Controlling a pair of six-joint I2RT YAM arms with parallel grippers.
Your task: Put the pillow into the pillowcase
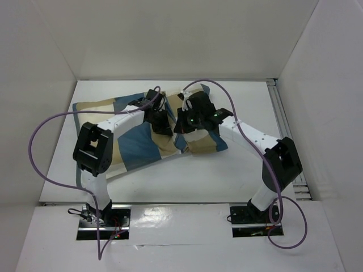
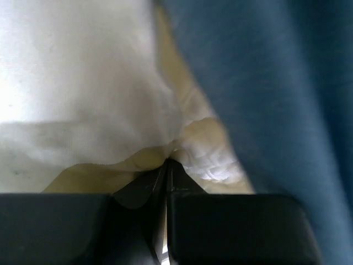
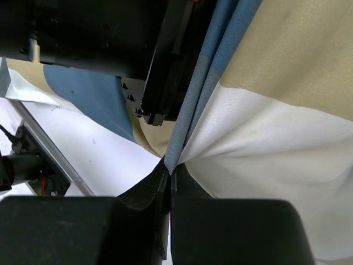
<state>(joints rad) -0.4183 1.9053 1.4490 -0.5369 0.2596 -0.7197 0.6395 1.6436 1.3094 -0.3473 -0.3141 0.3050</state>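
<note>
The checked blue, tan and cream pillowcase (image 1: 136, 144) lies bunched across the middle of the white table. My left gripper (image 1: 164, 127) reaches into its open right end. In the left wrist view my left gripper (image 2: 167, 161) is shut on a fold of pale yellow pillow (image 2: 94, 175), with blue pillowcase cloth (image 2: 276, 99) to its right. My right gripper (image 1: 182, 126) is beside it. In the right wrist view my right gripper (image 3: 168, 170) is shut on the blue hem of the pillowcase (image 3: 193, 110). A strip of pillow (image 3: 150, 135) shows in the opening. The rest of the pillow is hidden.
White walls enclose the table (image 1: 198, 175) on the left, back and right. A metal rail (image 1: 286, 130) runs along the right edge. Purple cables (image 1: 39, 141) loop over both arms. The left arm's black body (image 3: 99, 33) sits close beside my right gripper.
</note>
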